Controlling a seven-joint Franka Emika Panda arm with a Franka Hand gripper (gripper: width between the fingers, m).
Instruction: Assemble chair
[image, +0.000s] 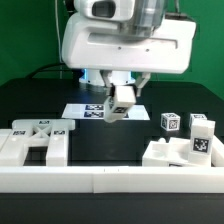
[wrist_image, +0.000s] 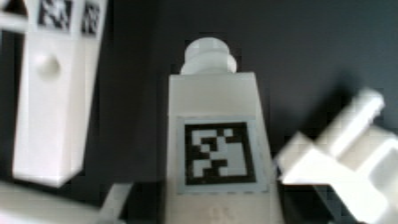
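My gripper (image: 121, 95) is in plain view under my own bulky wrist. Its jaws pinch the tagged, pegged chair piece (wrist_image: 215, 130) above the marker board (image: 84, 110). Other chair parts (image: 40, 142) lie near the border wall (image: 110, 180), blurred in the wrist view.

Open black table (image: 40, 105) either side of the gripper (image: 121, 97) and the chair leg (image: 121, 106) it's pinching; only the flat marker board (image: 86, 110) underneath. Closer to camera it's crowded: flat chair pieces (image: 35, 142) at the exterior view's left, chunky chair blocks (image: 185, 150) at its right, then the border wall (image: 110, 185).
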